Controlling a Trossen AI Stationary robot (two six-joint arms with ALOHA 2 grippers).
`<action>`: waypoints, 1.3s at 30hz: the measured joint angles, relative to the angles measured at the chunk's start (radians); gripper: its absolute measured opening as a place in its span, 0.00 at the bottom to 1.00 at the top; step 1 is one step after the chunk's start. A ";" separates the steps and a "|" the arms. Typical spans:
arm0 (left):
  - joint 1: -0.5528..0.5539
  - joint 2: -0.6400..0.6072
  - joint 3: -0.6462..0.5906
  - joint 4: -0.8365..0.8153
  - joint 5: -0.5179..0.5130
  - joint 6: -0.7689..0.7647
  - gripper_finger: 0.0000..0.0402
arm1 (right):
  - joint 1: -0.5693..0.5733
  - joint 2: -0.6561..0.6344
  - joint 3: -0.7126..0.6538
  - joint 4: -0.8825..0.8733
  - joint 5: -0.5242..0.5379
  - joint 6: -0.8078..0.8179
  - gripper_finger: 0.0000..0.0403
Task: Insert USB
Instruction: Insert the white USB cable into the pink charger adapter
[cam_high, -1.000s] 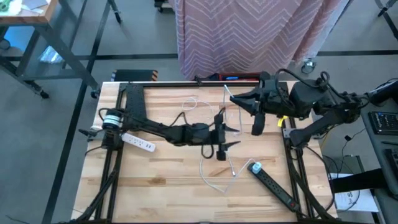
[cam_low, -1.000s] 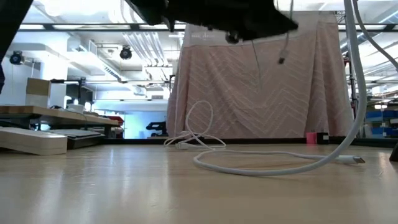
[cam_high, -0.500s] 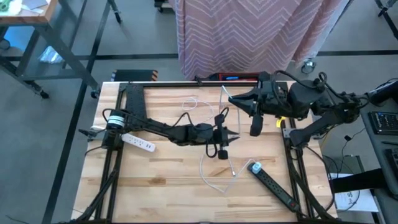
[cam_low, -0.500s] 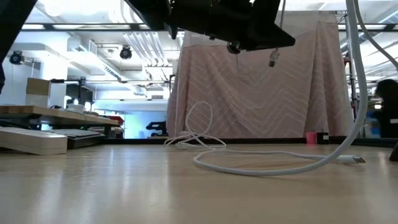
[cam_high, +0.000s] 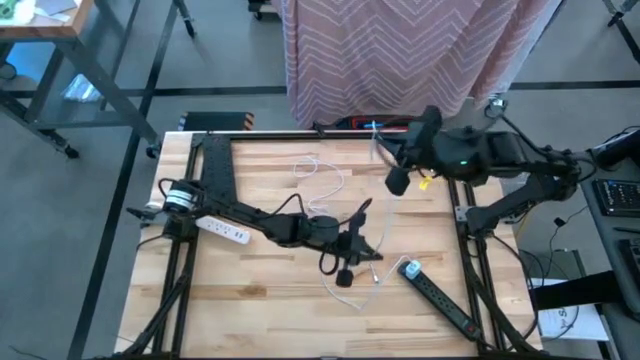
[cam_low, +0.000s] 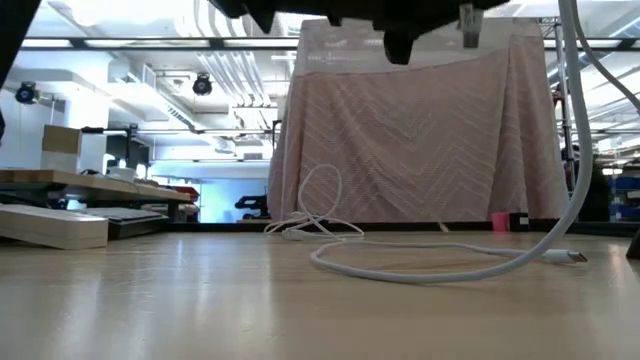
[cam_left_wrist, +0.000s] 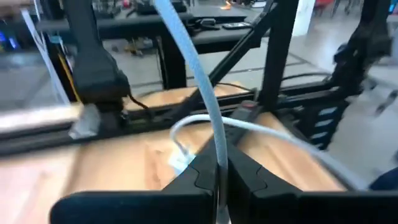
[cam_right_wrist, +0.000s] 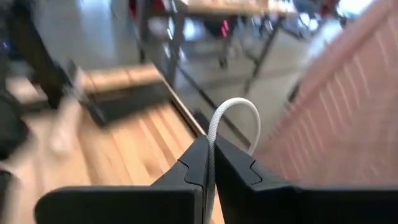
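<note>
A pale wooden plank table is sitting before a pink zigzag-patterned curtain in a workshop room. A thin white USB cable is lying looped across the boards. The left gripper is pinching this cable near the table's middle, fingers closed. The right gripper is clamping another stretch near the far edge. A black power strip and a white power strip are lying nearby.

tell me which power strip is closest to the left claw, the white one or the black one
The black power strip, lying diagonally at the table's front right. The left claw sits just beside its light-coloured end, while the white power strip lies far off by the left arm's base.
</note>
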 joint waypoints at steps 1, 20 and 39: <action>-0.006 -0.009 0.000 -0.015 0.000 -0.040 0.00 | -0.009 -0.002 -0.015 -0.038 0.000 0.016 0.02; -0.027 -0.208 -0.427 0.259 0.019 -0.544 0.00 | 0.034 -0.075 -0.584 0.175 -0.328 0.036 0.49; 0.005 -0.214 -0.493 0.309 0.015 -0.568 0.00 | 0.174 0.034 -0.715 0.748 -0.559 -0.309 0.50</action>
